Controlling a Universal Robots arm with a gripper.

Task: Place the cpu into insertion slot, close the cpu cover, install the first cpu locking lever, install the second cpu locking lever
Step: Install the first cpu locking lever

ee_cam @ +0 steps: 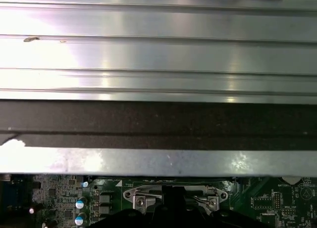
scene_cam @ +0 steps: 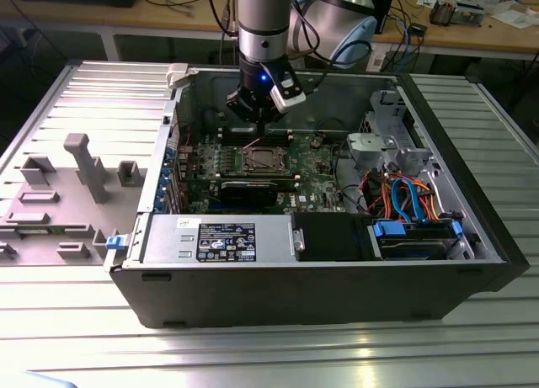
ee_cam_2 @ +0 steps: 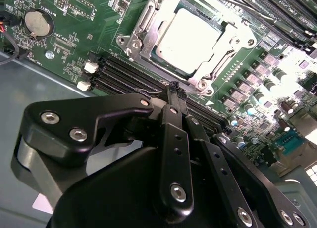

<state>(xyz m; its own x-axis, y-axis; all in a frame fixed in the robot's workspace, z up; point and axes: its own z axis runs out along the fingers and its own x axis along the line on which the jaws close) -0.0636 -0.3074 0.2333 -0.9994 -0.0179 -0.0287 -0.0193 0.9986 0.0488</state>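
The cpu (ee_cam_2: 190, 37), a pale square chip, lies seated in the insertion slot (ee_cam_2: 148, 18) on the green motherboard (ee_cam_2: 84, 30), at the middle of the open computer case (scene_cam: 337, 279) in the exterior view. The cpu cover (ee_cam_2: 218, 50), a silvery frame with a cut-out middle, appears folded down flat around the chip, its screws at the corners; whether the locking levers are latched cannot be told. The gripper (ee_cam_2: 174, 89) hangs just beside the socket's edge, its slim black fingers (ee_cam_2: 171, 97) drawn together with nothing between them, their tips over the black memory slots (ee_cam_2: 124, 72) that border the socket. From the fingertips the chip lies directly ahead across the socket rim, near but not touching. In the exterior view the gripper (scene_cam: 257, 110) stands at the far side of the socket, the chip toward the near side of it. A round coin battery (ee_cam_2: 37, 22) sits on the board well apart from the socket. A grey power supply (scene_cam: 219, 236) fills the case's near edge at the exterior view's left, coloured cables (scene_cam: 408, 194) at its right.
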